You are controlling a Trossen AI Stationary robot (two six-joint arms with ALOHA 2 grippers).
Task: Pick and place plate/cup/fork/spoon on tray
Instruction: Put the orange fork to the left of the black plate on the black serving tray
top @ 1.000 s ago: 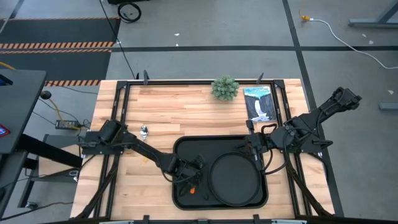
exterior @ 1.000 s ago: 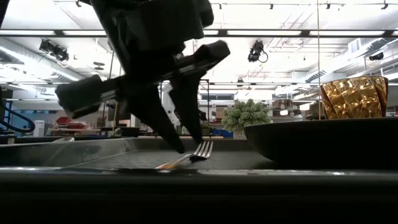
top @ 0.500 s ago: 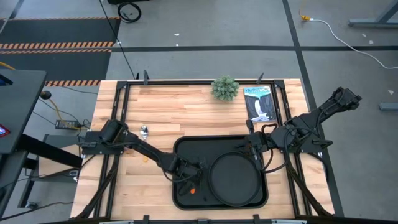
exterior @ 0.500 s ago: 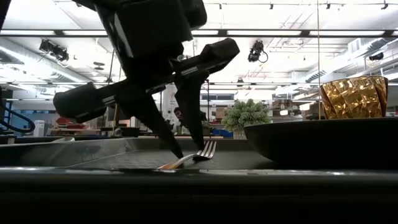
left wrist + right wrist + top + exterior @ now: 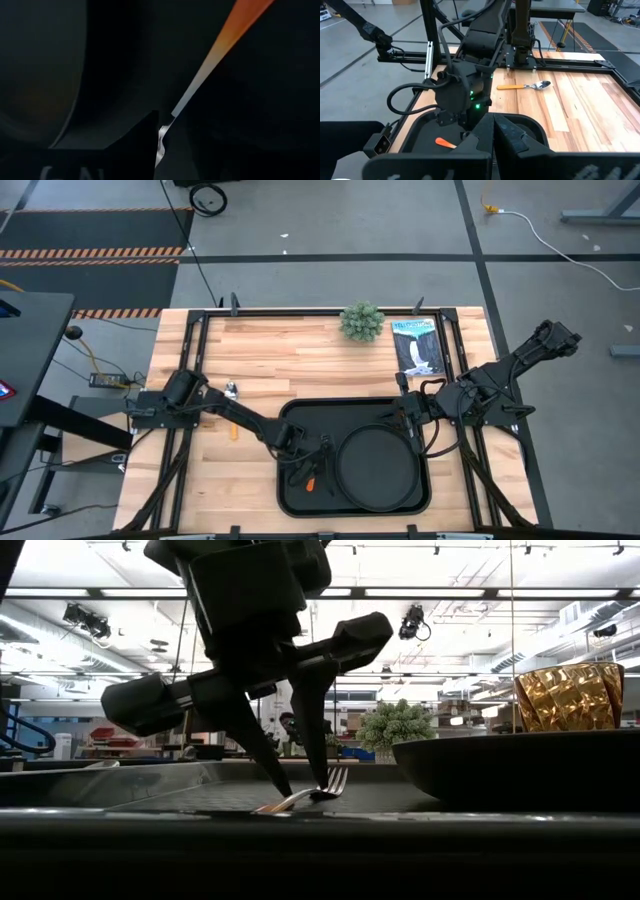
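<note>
On tray point(image 5: 300, 418) | left claw point(image 5: 300, 785) spread astride fork point(image 5: 300, 796), low view | spoon point(image 5: 525, 86) shows in high and right wrist views

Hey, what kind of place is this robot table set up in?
Probably a robotics lab or workshop: hazard-striped floor mats on bare concrete beside the wooden table, ceiling strip lights, and equipment shelves in the room behind.
</note>
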